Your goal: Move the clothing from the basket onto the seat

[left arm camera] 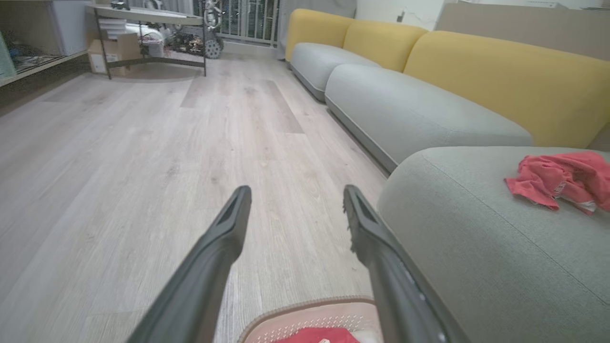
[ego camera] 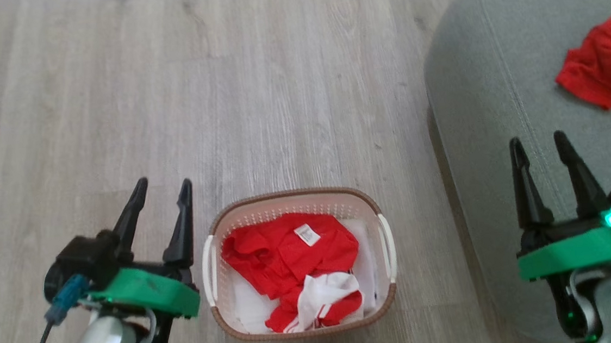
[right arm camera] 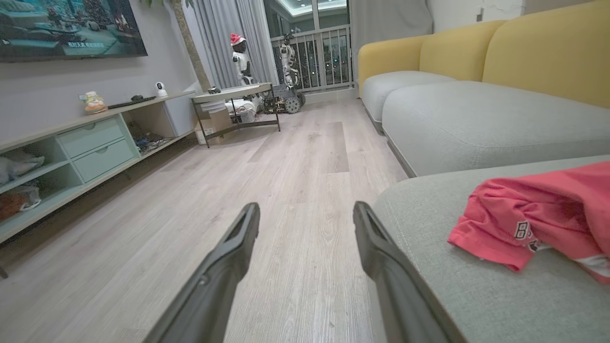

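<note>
The pale pink perforated basket [ego camera: 380,225] with a brown rim stands on the floor in front of me, holding crumpled red and white clothing [ego camera: 290,254]. To its right is the grey-green seat [ego camera: 494,69], where one red garment [ego camera: 602,61] lies. My left gripper [ego camera: 162,187] hovers open just left of the basket, nothing between its fingers. My right gripper [ego camera: 539,142] is open over the seat's near edge, also holding nothing. The left wrist view shows the basket's far rim [left arm camera: 305,305] below the open fingers and the red garment [left arm camera: 557,176] on the seat [left arm camera: 476,224].
Pale wood floor [ego camera: 168,95] stretches ahead and to the left. Further grey cushions with yellow backs [right arm camera: 476,62] run along the right. A low TV shelf [right arm camera: 71,157] lines the left wall, and a small table [right arm camera: 233,93] stands at the far end.
</note>
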### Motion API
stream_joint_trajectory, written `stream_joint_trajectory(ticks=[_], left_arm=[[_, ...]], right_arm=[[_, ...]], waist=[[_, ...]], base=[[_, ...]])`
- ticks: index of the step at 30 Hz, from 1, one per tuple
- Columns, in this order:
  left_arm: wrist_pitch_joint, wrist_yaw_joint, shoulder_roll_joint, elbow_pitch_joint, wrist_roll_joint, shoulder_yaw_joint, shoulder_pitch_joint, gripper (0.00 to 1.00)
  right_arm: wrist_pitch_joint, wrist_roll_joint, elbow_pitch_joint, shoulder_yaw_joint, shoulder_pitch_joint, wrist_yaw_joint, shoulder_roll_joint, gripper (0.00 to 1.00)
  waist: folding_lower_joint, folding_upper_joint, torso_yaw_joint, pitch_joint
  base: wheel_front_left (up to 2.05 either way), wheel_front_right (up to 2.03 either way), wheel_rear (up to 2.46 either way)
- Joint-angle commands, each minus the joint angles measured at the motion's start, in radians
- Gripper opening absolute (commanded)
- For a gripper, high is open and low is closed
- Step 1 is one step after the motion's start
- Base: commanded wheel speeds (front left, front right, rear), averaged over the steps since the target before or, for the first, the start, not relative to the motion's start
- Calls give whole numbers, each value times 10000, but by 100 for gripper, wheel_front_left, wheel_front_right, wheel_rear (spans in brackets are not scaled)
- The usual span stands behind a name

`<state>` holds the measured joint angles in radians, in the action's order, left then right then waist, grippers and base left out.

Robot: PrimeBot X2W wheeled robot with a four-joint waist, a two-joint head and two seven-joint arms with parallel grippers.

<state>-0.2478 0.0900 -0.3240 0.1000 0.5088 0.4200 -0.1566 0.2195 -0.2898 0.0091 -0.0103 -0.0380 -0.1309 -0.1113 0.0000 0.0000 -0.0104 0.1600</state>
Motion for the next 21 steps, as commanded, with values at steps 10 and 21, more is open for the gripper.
stream_joint_trajectory(ticks=[10,21], left_arm=[[165,-641,-32,672,-181,162,-1461,100],[424,-1396,404,2352,-221,815,-2787,100]], right_arm=[[146,148,-395,451,-1213,2,-82,100],[301,262,-489,633,-2001,2,77,100]], waist=[[0,0,-945,1277],[0,0,-1524,2543]], base=[[0,0,0],[0,0,0]])
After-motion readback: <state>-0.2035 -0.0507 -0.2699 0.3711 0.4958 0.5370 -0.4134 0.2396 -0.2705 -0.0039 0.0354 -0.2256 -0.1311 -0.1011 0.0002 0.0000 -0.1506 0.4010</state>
